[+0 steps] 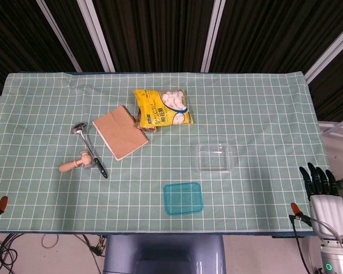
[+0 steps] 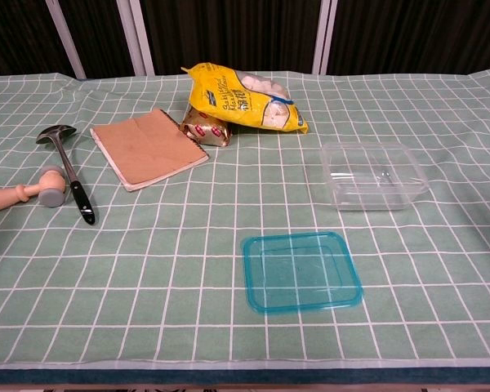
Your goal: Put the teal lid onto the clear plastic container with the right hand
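Not yet begun: right robot hand open and empty at counter edge, needing a reach to lid, at 7 o'clock of container.

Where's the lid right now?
The lid lies flat on the tablecloth near the front edge, centre in both views, just front-left of the container and apart from it.

a yellow snack bag, a brown notebook, a ladle and a wooden-handled mallet lie on the checked cloth.
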Robot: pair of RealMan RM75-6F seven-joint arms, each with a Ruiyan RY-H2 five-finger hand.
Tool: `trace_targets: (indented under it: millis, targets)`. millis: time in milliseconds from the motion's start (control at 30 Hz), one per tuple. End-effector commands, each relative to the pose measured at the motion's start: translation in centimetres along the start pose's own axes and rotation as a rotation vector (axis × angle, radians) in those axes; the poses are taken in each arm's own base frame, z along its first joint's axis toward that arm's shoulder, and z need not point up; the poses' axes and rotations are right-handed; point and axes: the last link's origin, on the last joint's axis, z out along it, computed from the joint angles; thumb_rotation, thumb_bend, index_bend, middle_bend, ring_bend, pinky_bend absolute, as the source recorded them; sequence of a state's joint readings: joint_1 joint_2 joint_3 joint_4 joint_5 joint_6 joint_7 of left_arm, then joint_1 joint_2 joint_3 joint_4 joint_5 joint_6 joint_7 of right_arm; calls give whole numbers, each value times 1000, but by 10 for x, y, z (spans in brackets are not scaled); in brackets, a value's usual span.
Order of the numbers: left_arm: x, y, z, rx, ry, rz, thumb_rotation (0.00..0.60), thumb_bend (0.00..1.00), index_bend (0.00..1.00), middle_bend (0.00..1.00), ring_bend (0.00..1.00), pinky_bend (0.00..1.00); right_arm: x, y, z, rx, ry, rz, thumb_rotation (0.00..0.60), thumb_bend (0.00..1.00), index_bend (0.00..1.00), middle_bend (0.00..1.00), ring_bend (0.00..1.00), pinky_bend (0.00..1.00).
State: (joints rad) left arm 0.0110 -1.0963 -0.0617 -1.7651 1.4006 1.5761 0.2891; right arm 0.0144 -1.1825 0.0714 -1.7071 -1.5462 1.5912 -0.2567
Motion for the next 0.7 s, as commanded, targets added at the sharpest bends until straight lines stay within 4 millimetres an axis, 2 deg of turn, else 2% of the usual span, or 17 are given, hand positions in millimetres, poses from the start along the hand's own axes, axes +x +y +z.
trace_targets:
  millis: [33,700]
  targets:
    - [0,1,-1,-5,-1,4,600,321,76,0,0,0,1,0,-1,-5,-3,-2,600,266,0,0,0,0]
    - [1,1,-2,-8,11,4,600,321,76,0,0,0,6,-3,-3,10,-28,47,600,244,0,0,0,0]
